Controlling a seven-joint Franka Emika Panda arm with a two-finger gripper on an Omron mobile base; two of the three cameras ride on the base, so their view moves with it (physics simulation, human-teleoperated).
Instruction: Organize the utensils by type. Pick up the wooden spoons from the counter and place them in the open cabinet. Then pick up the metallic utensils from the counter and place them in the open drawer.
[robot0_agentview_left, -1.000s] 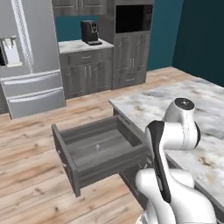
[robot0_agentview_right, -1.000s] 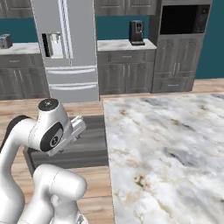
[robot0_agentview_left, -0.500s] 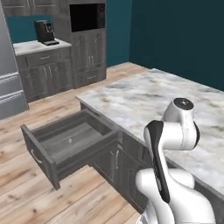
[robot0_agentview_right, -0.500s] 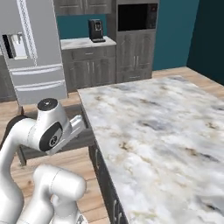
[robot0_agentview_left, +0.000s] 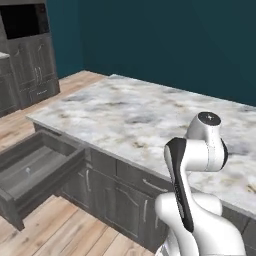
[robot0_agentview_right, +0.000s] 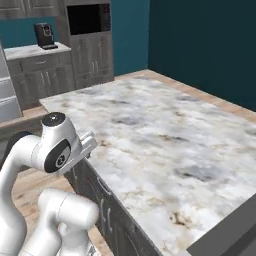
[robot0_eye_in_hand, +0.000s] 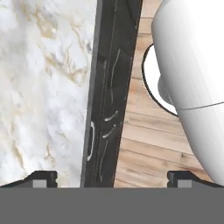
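- Teal walls back a kitchen with a pale wooden floor (robot0_agentview_left: 75, 235) and dark grey floor cabinets (robot0_agentview_left: 120, 200).
- Marble, white-grey with brown and grey veins, tops the table (robot0_agentview_right: 165, 145), which runs as a long island over those dark cabinets.
- No wooden spoon or metal utensil can be made out on the part of the table that these views show.
- At the lower left of the left base view, the open drawer (robot0_agentview_left: 35, 172) stands pulled out from the island, a deep dark grey box with a flat front panel; its inside looks bare apart from a small pale speck on the bottom.
- At the far wall, a built-in oven (robot0_agentview_right: 90, 19) sits in a tall dark unit, and a black coffee machine (robot0_agentview_right: 44, 35) stands on a side worktop just left of it.
- The white arm (robot0_agentview_right: 55, 150) is folded close to the base, beside the near edge of the table.
- The hand (robot0_eye_in_hand: 112, 178) looks straight down along that edge: marble on one side, dark cabinet fronts with silver handles (robot0_eye_in_hand: 91, 140) in the middle, floor planks on the other.
- Its two dark fingertips (robot0_eye_in_hand: 41, 178) stand wide apart, released, with nothing between them.
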